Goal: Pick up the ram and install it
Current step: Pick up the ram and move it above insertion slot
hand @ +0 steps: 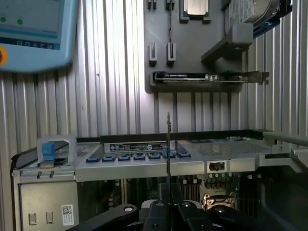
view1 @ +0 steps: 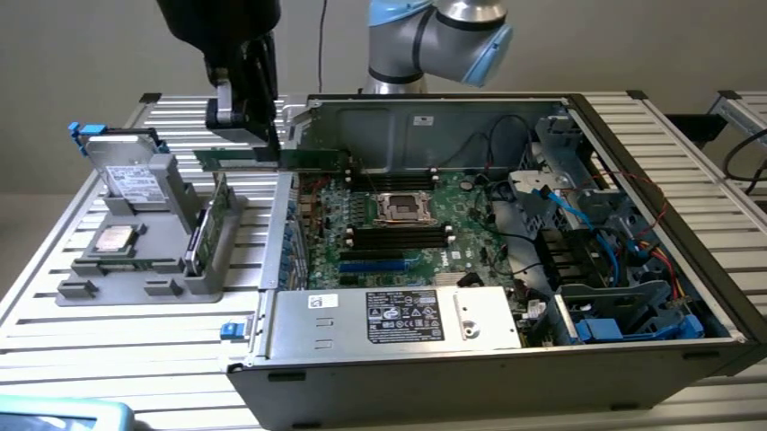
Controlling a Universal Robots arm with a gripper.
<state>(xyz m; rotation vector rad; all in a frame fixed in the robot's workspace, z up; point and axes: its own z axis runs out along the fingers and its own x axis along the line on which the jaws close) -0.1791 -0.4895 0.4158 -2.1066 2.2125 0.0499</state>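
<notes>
1. Parts holder (view1: 144, 269), grey, on the slatted table (view1: 120, 359), to the exterior view's left of the computer case (view1: 359, 377). It carries a hard drive (view1: 129, 184), a silver processor chip (view1: 114, 239) and a green expansion card (view1: 207, 229) on edge.
2. Ram (view1: 318, 160) (hand: 168, 139): a long, thin green strip held in the air above the case's left wall. Its long axis is level, running from the exterior view's left to right, and it stands on edge. One end is over the holder side, the other over the motherboard (view1: 419, 224). Its chips cannot be made out.
3. Jaws: black, closed narrow on the ram near its middle.
4. Case: open, with a white label (view1: 405, 316) on its front metal cage. The print is too small to read.
</notes>
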